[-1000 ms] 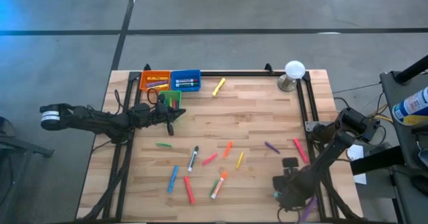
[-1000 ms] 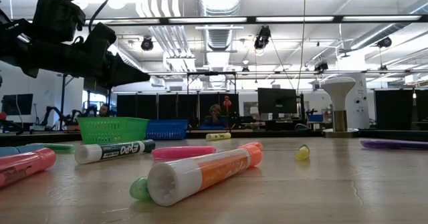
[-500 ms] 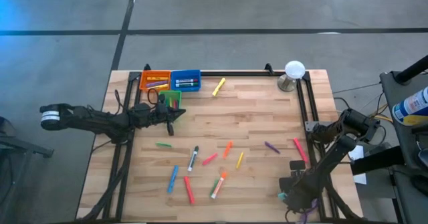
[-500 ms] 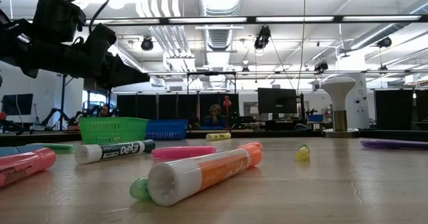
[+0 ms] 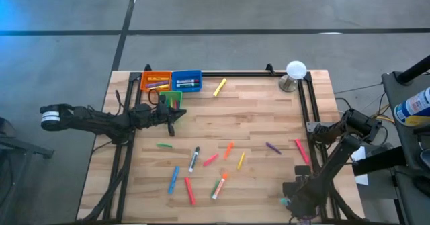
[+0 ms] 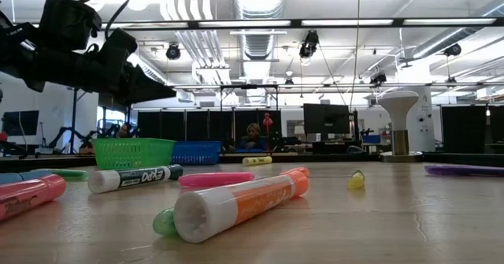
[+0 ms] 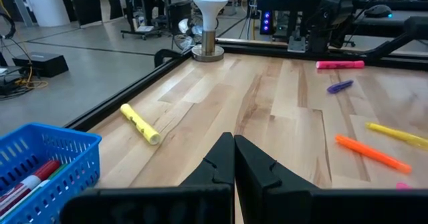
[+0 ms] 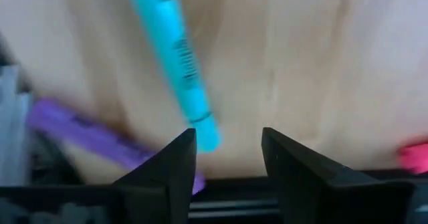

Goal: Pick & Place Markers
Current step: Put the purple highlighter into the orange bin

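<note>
You see a pale striped wood surface [image 5: 255, 117], orange [image 5: 155, 80], blue [image 5: 187, 80] and green bins [image 5: 172, 100] — markers [image 5: 220, 185] in many colours.

In the right wrist view a purple marker [image 8: 100, 140] was blurred, its far end hidden behind a dark finger [image 8: 167, 177], and a pink marker [image 8: 414, 157] was cut off by the picture's edge. In the high view the right gripper [image 5: 295, 199] covered whatever lay beneath it. In the low view a pink marker [image 6: 27, 197] ran off the edge. The blue bin [image 7: 40, 164] was cropped in the left wrist view.
</note>
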Action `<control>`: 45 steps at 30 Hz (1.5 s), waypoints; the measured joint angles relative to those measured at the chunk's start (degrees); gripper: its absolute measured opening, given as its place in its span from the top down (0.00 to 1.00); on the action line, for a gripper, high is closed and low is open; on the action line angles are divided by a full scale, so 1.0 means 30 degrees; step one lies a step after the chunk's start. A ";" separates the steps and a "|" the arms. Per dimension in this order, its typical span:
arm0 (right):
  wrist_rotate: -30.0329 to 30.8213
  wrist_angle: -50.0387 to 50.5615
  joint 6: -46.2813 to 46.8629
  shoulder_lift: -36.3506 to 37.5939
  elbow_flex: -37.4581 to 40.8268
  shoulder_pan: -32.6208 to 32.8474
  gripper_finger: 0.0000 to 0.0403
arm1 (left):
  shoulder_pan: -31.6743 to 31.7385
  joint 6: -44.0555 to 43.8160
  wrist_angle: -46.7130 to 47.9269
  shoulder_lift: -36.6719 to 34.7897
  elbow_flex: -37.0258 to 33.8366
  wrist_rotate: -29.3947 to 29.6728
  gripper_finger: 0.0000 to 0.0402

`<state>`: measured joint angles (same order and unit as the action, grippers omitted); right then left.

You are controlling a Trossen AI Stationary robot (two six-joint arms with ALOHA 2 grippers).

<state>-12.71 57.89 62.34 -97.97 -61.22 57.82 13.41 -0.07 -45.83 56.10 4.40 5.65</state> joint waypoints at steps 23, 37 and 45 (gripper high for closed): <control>-0.2232 -0.0769 0.2208 -0.2167 -0.1083 0.2433 0.30 | 0.0000 0.0326 0.1154 0.0000 -0.0007 0.0471 1.00; -0.0294 -0.0933 0.1744 -0.3229 -0.1346 0.2435 0.33 | 0.0000 0.0478 0.1377 0.0000 -0.0007 0.0938 1.00; -0.0038 -0.1011 0.2011 -0.3220 -0.1353 0.2229 0.47 | 0.0007 0.0478 0.1474 0.0000 -0.0007 0.0998 1.00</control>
<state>-12.83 54.86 68.37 -107.63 -65.28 64.51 13.43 1.37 -41.41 56.10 4.38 8.64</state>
